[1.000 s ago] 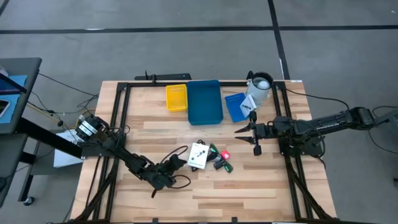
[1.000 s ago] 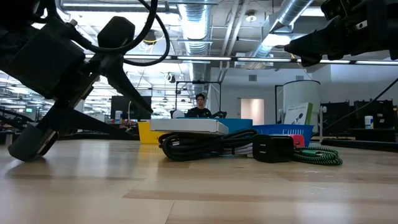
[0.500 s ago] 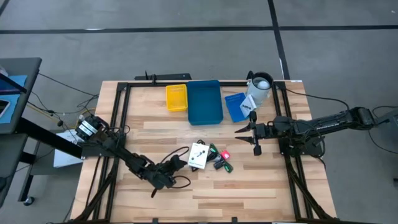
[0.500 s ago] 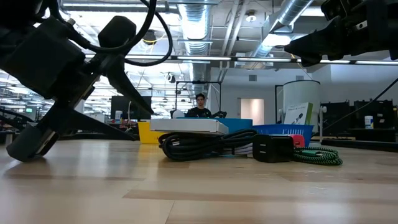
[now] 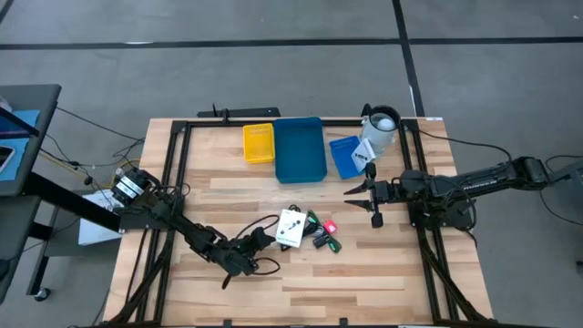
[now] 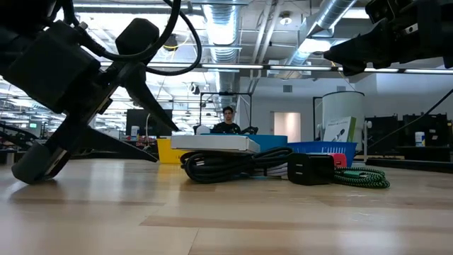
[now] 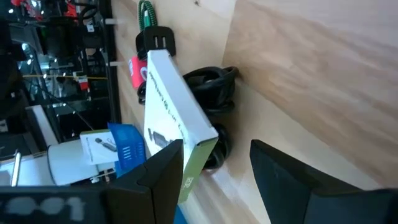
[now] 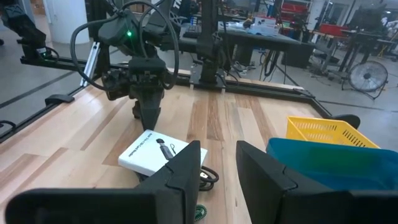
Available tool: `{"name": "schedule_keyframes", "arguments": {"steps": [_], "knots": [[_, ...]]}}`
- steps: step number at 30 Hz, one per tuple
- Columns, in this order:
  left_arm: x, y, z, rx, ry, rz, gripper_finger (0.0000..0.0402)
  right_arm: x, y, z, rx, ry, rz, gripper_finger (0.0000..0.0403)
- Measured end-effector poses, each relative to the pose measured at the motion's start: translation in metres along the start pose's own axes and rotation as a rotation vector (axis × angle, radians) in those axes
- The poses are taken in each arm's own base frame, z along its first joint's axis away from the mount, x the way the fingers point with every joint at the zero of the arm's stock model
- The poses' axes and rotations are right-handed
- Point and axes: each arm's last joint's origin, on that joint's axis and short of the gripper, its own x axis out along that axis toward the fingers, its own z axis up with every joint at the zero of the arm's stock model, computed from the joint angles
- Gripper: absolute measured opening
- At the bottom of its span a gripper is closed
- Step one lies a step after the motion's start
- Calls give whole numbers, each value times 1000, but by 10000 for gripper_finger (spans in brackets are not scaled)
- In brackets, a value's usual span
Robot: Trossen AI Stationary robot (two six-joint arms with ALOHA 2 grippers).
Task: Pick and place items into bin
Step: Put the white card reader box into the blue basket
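Observation:
A white card package (image 5: 291,228) lies on a coil of black cable (image 6: 226,164) at mid-table; in the left wrist view the white package (image 7: 177,124) is just ahead. Small black pieces with green and red parts (image 5: 322,233) lie to its right. A second white card (image 5: 363,153) stands in the small blue basket. My left gripper (image 5: 265,233) is open, low over the table, at the package's left edge; its fingers (image 7: 163,177) stand beside the package's near corner. My right gripper (image 5: 361,202) is open and held above the table, right of the pieces.
Along the far side stand a yellow bin (image 5: 259,143), a large blue bin (image 5: 300,149), a small blue basket (image 5: 343,157) and a white cup (image 5: 381,128). A black frame (image 5: 173,173) borders the table. Bare wood lies toward the near edge. A person shows far behind (image 6: 228,120).
My left gripper has crept a little toward the table's right, closer to the white package, staying low and open. The package, the small pieces and my right arm have kept still.

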Motion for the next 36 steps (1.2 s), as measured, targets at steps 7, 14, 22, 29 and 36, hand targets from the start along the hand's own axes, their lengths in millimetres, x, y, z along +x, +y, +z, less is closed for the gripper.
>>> {"name": "schedule_keyframes", "arguments": {"steps": [7, 14, 22, 29, 36], "knots": [[0, 0, -1, 8, 41, 22, 178, 0, 0, 0, 0, 0, 0, 99], [3, 2, -3, 21, 32, 11, 178, 0, 0, 0, 0, 0, 0, 99], [7, 4, -7, 29, 10, -10, 178, 0, 0, 0, 0, 0, 0, 99], [11, 7, -10, 41, 7, -6, 178, 0, 0, 0, 0, 0, 0, 99], [13, 8, -11, 50, -5, -18, 178, 0, 0, 0, 0, 1, 0, 99]]}}
